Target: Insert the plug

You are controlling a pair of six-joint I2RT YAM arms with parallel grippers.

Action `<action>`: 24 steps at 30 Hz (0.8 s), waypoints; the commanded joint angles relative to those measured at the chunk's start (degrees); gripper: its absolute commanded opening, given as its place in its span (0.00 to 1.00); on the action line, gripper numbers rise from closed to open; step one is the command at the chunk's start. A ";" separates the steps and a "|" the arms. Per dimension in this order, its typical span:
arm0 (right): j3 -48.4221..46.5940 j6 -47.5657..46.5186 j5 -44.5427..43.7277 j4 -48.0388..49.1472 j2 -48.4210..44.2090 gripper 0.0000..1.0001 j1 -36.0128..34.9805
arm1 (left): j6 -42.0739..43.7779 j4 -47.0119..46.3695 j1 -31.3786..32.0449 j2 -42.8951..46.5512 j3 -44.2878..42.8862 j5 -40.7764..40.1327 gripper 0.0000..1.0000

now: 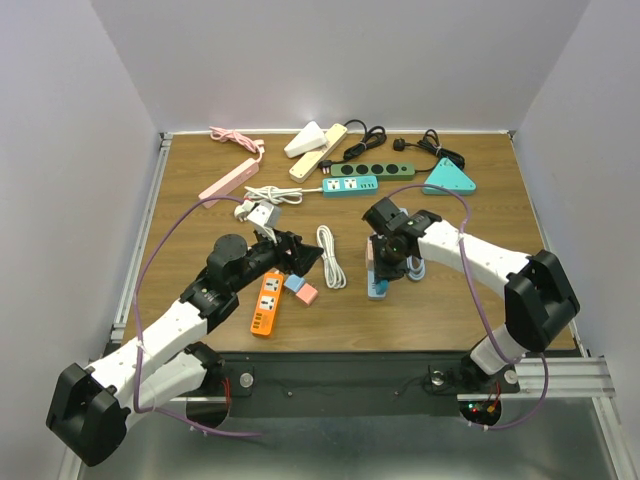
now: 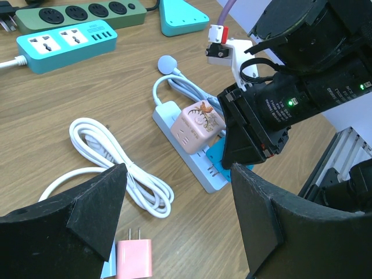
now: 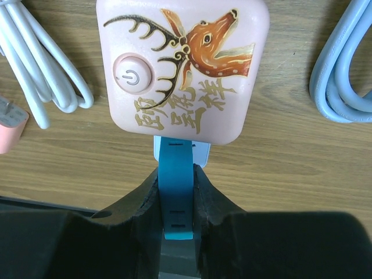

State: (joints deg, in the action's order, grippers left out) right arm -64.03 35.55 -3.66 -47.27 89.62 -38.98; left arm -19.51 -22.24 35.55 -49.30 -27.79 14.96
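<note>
Right gripper (image 3: pixel 176 173): clamped on teal plug (image 3: pixel 176 203) between the fingers; long axis across the fingers, pointing ahead at pink deer cube socket (image 3: pixel 183 70) just beyond fingertips, atop pale-blue power strip (image 2: pixel 167 118). Left gripper (image 2: pixel 177 174): jaws wide apart.

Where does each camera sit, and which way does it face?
Top external: above and behind the bases, looking down on the table; left arm and right arm show.
Left wrist: raised, facing the deer-printed cube socket and right arm; open left fingers below.
Right wrist: above that socket; right fingers pinch a teal plug.
Both wrist views share the socket and white cable.
</note>
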 commanded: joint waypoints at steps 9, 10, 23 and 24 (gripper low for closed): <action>-2.85 1.71 -3.81 1.12 3.10 0.01 -3.38 | 1.05 -1.84 -0.13 1.84 -2.27 0.60 0.83; -3.20 1.72 -3.81 1.12 3.27 0.00 -3.56 | 1.05 -1.84 -0.13 1.92 -2.18 0.68 0.83; -3.65 4.00 -4.25 1.30 5.30 0.00 -5.58 | 1.14 -1.84 -0.13 2.80 -2.09 0.60 0.83; -3.65 4.17 -4.25 1.30 5.47 0.00 -5.75 | 1.14 -1.84 -0.13 2.80 -2.09 0.51 0.83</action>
State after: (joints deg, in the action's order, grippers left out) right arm -67.35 37.50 -7.51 -49.43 92.47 -43.27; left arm -19.33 -22.24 35.55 -47.92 -27.79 14.96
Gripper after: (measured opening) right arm 0.262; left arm 0.826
